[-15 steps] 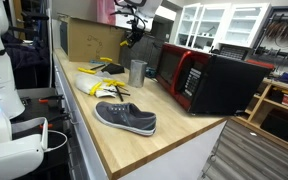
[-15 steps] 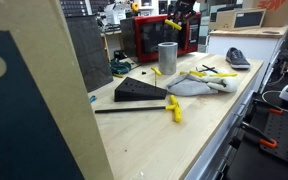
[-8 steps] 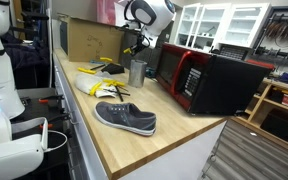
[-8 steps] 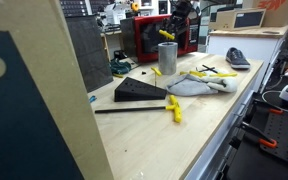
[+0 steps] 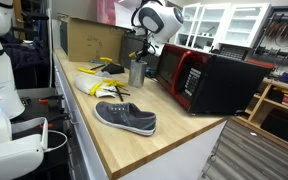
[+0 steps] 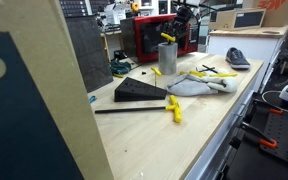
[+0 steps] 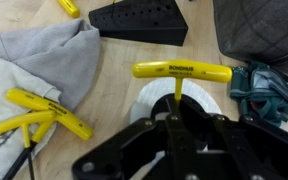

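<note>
Wrist view, from left to right: a crumpled grey cloth (image 7: 49, 55) lies on the light wooden bench (image 7: 119, 62), and some yellow T-handle hex keys (image 7: 46, 108) rest on its lower edge. At the top, near the middle, stands a black wedge-shaped tool holder (image 7: 139, 18) with rows of holes. In the centre the jaws are closed tight on the thin metal shaft of one yellow T-handle hex key (image 7: 182, 72). Its handle lies crosswise over the open mouth of a round metal cup (image 7: 149, 102); I cannot tell if it touches the rim. The handle carries a line of dark print that reads BONDHUS. At the right lies a teal bundle (image 7: 266, 88), and above it is a dark grey box (image 7: 264, 25).

In an exterior view, a cardboard box (image 5: 89, 38) stands at the back left. The cup (image 5: 137, 72) is in the middle, with the held key just above it. A grey shoe (image 5: 126, 118) with a white sole lies nearer to the camera. A red and black microwave (image 5: 199, 78) stands at the right, near the cup.
</note>
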`<action>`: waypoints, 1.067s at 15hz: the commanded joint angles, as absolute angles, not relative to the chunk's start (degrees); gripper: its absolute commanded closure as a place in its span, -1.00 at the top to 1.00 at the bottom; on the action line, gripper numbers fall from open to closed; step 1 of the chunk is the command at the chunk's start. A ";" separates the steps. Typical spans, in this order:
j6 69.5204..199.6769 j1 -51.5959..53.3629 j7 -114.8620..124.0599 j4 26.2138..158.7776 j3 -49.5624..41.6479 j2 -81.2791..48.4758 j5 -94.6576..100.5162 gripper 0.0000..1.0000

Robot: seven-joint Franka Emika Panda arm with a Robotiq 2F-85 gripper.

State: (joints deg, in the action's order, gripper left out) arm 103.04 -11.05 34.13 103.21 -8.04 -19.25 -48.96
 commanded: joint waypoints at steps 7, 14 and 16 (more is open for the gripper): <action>103.79 -11.61 34.43 104.81 -11.30 -15.66 -48.39 0.33; 104.82 -7.45 34.44 105.75 -10.22 -9.26 -31.21 1.00; 103.89 -6.17 33.70 105.38 -9.12 -7.74 -25.01 1.00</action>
State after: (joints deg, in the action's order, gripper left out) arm 104.32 -8.05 34.13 103.58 -10.30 -11.49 -31.88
